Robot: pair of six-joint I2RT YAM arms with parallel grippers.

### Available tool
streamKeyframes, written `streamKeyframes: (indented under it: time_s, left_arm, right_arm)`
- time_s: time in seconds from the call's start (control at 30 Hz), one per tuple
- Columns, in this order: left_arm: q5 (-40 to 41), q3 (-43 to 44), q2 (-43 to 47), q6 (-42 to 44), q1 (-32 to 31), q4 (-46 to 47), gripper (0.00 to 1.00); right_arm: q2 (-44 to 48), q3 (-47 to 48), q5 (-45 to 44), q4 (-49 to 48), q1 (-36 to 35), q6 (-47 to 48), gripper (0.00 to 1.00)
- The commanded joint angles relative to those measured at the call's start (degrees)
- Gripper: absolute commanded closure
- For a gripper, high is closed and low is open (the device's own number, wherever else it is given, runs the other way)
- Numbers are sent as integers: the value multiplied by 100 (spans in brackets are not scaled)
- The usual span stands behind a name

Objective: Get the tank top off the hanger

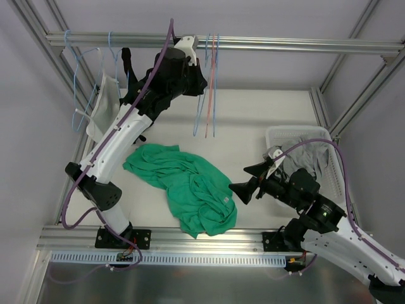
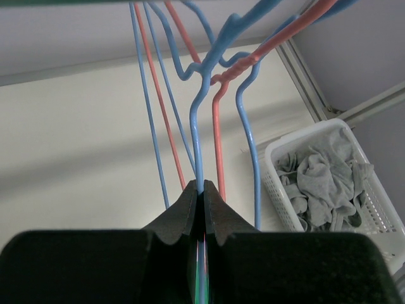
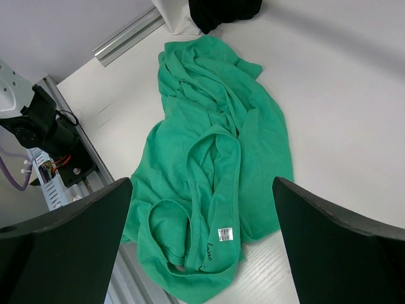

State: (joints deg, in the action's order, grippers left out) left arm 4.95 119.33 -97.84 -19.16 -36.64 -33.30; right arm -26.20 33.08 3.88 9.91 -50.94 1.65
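Your tank top (image 1: 183,187) is off the hanger and lies crumpled on the table (image 1: 266,107), in the centre of the top view, touching neither arm. Your left gripper (image 2: 204,190) is high in the upper middle of that view at the rail (image 1: 285,44), well apart from the garment. Its jaws are pressed together on the wire of a blue hanger (image 2: 197,139), which runs up from between the fingertips, with a red hanger (image 2: 218,126) just beside it. Your right gripper (image 1: 248,180) has its jaws spread wide and holds nothing. It sits just right of the tank top's lower right end, between the garment and the white basket (image 1: 275,134) of grey clothes (image 1: 310,158). In the right wrist view the green cloth fills the gap between the two dark fingers, lying on the table beyond them. The tank top's long axis runs diagonally from the upper left to the lower right of the top view. The end with the straps, the open neckline and the small white label (image 3: 224,234) points to the lower right, toward the near edge of the table. The bunched opposite end points to the upper left, under your left arm. At the far upper left, more blue hangers hang on the rail, one carrying a pale garment (image 1: 104,104).
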Motion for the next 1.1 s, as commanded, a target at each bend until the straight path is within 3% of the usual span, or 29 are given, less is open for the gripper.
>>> streamKeyframes:
  time_s: [0.0, 0.23, 0.27, 0.3, 0.4, 0.5, 0.67, 0.8, 0.93, 1.07]
  left_arm:
    - [-161, -172, -7, -158, 70, 166, 100]
    - [-381, -647, 204, -229, 70, 175, 99]
    - [-372, -717, 335, -246, 70, 175, 92]
    - [-355, -788, 432, -264, 70, 175, 70]
    - [48, -1121, 932, -308, 70, 175, 26]
    - [663, -1569, 1573, -282, 70, 175, 2]
    - [1639, -2711, 3012, -369, 87, 166, 1]
    - [2281, -3783, 4192, -562, 87, 157, 1]
    - [2213, -4750, 5011, -615, 87, 61, 1]
    - [1914, -4963, 5275, -581, 87, -413, 1]
  right_arm:
    - [44, 49, 34, -156, -30, -51, 0]
    - [-113, -135, -10, -383, -22, -16, 1]
    - [-175, -179, -36, -454, -21, -16, 0]
    - [-262, -223, -45, -525, -21, -7, 1]
    - [-754, -267, 25, -736, -30, -7, 1]
    - [-1343, -232, 174, -956, -30, -33, 0]
    - [-2336, -101, 412, -1658, -57, -51, 0]
    - [-3399, 381, 79, -1729, -336, 89, 1]
    - [-4645, 988, -588, -1764, -733, 300, 1]
    - [-5638, 1691, -1098, -1721, -1005, 643, 0]
